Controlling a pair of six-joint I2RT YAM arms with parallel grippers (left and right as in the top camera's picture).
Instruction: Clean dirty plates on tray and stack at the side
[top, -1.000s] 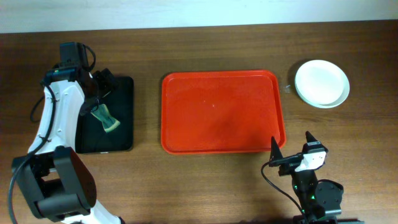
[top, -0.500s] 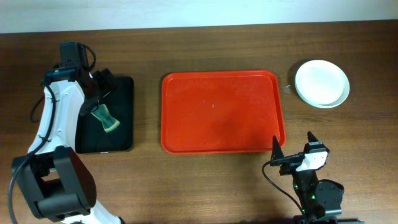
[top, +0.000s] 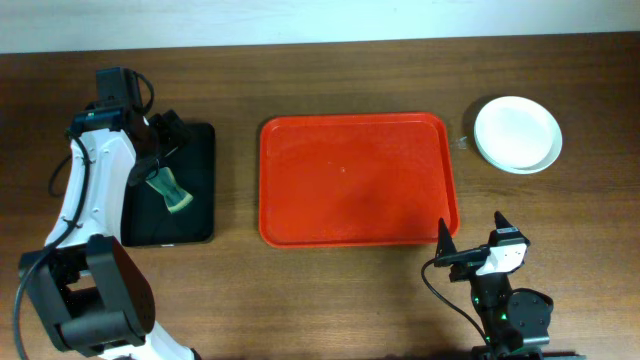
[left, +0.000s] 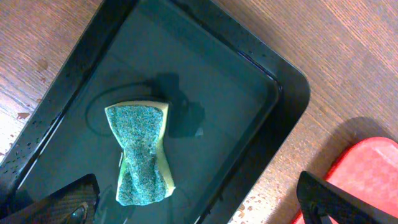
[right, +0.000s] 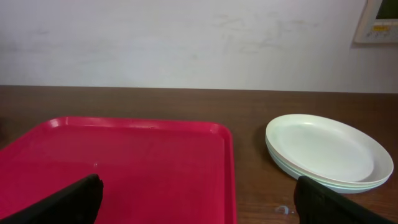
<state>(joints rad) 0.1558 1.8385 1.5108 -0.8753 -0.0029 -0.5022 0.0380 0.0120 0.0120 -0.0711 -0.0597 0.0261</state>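
Plates (top: 517, 134): stacked rim-up on wood, near the red tray's far right corner, apart from it.
Red tray (top: 355, 180): long axis left-right; open wood on all sides.
Right gripper (right: 199, 208): fingers spread, at the tray's near right corner.
Left gripper (left: 199, 202): fingers spread, above the sponge (left: 143, 152) in the black tray (left: 286, 87).

- One red tray (top: 352, 180), in the middle of the bench (top: 300, 80).
- One black tray (top: 197, 226), at the left.
- One sponge (top: 168, 190), green, lying in the black tray.
- One stack of plates (top: 517, 134), at the far right. The right wrist view shows at least two rims at its edge, but the full count cannot be told.
- Two robot arms, one at the left and one at the near right.
- Two tools, one per arm: the left tool (top: 165, 140) and the right tool (top: 470, 232).
- One bench under all of it.
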